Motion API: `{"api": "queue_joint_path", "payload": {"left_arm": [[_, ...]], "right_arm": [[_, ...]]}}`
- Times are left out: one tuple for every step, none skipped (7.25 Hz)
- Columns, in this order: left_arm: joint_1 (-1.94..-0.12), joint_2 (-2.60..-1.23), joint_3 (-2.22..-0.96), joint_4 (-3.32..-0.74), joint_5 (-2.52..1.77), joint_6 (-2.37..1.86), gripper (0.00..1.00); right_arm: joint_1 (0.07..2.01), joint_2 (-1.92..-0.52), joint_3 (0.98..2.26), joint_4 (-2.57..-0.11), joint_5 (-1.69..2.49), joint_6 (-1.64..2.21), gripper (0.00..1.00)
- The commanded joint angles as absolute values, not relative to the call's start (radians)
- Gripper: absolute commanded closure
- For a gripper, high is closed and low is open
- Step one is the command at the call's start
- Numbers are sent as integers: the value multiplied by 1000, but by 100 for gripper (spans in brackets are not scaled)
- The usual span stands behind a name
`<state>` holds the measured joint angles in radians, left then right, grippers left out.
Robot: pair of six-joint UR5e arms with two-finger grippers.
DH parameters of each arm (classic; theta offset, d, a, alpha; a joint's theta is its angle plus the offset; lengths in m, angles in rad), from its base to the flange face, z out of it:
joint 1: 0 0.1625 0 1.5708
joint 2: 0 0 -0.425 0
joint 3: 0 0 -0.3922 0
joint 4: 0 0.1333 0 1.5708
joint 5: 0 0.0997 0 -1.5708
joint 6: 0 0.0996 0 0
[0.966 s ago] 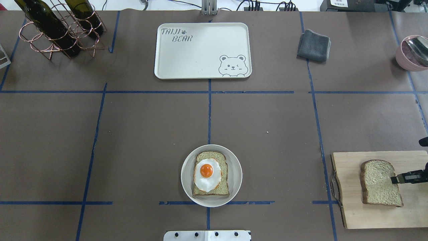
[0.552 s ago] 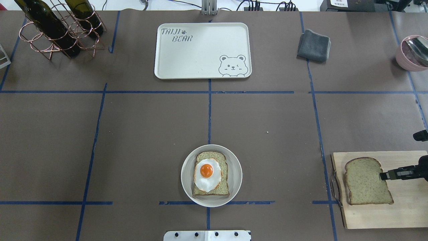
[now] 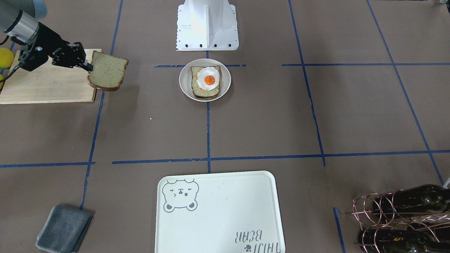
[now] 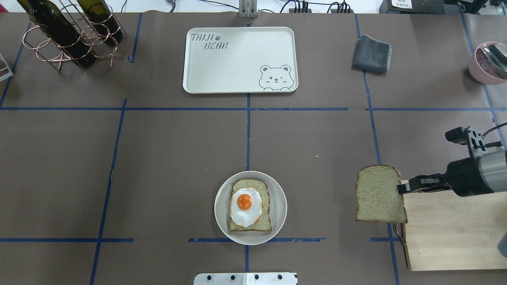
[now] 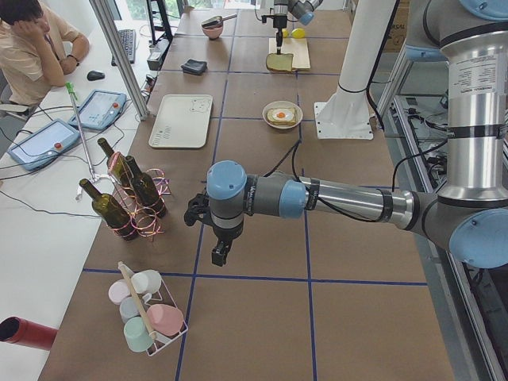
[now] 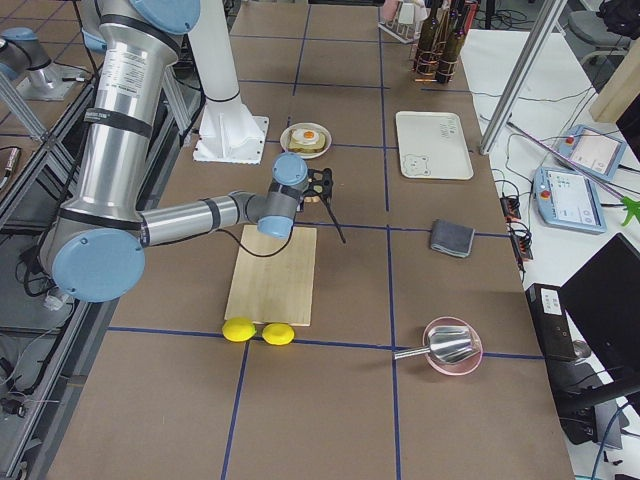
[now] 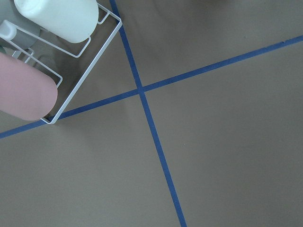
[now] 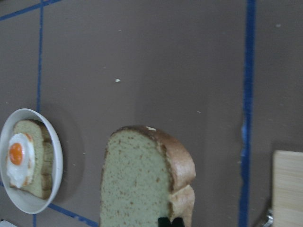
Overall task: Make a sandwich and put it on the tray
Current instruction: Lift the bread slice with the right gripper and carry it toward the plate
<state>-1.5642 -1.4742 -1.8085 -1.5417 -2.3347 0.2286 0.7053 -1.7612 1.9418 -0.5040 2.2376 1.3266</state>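
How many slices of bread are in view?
2. One speckled tan bread slice hangs in the right gripper beside the pale wooden board; a second slice lies on the round white plate under the fried egg. None seems hidden.

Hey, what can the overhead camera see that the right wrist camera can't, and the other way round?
Only overhead: the tray, the grey cloth, the bottle rack, the pink bowl, and the right gripper shut on the held bread slice.
Only the right wrist: a close look at that slice's thick brown crust; the fingers barely show at the bottom edge.
Both: the held slice at the wooden board's edge, and the white plate with the other slice under the fried egg.
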Motion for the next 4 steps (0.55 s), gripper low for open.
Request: {"api": "queue_joint_path", "payload": {"left_arm": [[-1565, -1474, -1798, -1542, -2335, 229, 0], [-1563, -1474, -1798, -1542, -2335, 229, 0], [-1563, -1474, -1792, -1542, -2336, 229, 0], [-1563, -1474, -1790, -1542, -2336, 229, 0]], "right_arm": [[637, -1526, 1939, -661, 2206, 1403, 100], [571, -1437, 1936, -733, 2156, 1407, 100], [513, -1375, 1930, -791, 2087, 1407, 100], [464, -1336, 1910, -820, 2051, 1407, 100]]}}
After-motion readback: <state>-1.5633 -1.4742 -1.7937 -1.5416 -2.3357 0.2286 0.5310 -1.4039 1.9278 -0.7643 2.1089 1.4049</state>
